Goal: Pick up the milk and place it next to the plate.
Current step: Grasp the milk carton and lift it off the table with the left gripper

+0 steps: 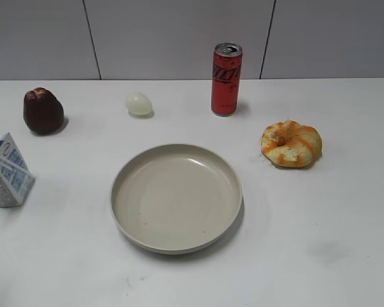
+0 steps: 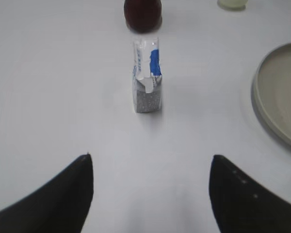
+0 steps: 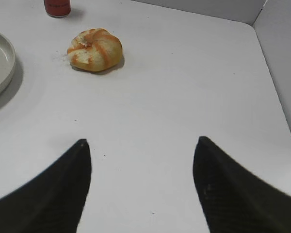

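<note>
The milk (image 2: 147, 75) stands upright on the white tabletop (image 2: 63, 97), straight ahead of the left gripper (image 2: 150, 165) and well apart from it. That gripper is spread wide and empty; it should likely advance centred and close across the carton's narrow sides. The plate (image 2: 281, 97) lies ahead to its right. Only the exterior view shows the whole plate; only the right wrist view shows the right gripper (image 3: 141, 160), also wide and empty

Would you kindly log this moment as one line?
phase: pre-grasp | milk: upright, left of plate, untouched | left gripper: open, facing milk | right gripper: open, idle
</note>
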Motion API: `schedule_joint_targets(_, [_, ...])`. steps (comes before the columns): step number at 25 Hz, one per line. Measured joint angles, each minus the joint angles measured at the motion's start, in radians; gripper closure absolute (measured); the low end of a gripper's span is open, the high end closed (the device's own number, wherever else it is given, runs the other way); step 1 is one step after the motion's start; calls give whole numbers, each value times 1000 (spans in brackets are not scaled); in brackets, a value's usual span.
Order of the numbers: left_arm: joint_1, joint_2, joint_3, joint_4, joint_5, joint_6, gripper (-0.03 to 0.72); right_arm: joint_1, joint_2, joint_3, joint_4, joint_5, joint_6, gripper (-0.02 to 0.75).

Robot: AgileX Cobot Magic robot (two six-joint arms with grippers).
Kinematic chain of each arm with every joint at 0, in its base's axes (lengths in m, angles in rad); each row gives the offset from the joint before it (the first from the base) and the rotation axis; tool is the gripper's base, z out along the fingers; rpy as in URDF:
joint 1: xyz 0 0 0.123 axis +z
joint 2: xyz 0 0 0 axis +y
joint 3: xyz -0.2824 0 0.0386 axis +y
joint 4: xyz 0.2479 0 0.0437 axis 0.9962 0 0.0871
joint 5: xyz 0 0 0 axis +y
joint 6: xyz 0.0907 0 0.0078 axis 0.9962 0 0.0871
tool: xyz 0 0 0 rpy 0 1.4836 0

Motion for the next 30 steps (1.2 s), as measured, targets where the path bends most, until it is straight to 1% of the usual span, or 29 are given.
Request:
schedule_joint_targets(4, [0,286,-101,-7,-14,0,130,0,0,0,0,0,0,238])
schedule_joint_targets(10, [0,687,-296,-7,-14,-6,130,0,0,0,0,0,0,238])
schedule_joint_targets(14, [-17,892,-421,-7,11,-21,130,0,0,0,0,0,0,238])
schedule_joint_targets(16, [-24,981,-464,-4,13,-31,130,0,0,0,0,0,0,238])
schedule_joint_targets(19, [-26,1079,-499,1,13,-34,130,0,0,0,0,0,0,238])
schedule_joint_targets(23, [-26,1170,-510,13,-1,-42,130,0,0,0,0,0,0,238])
schedule_joint_targets(30, [-26,1250,-511,13,-44,-61,130,0,0,0,0,0,0,238])
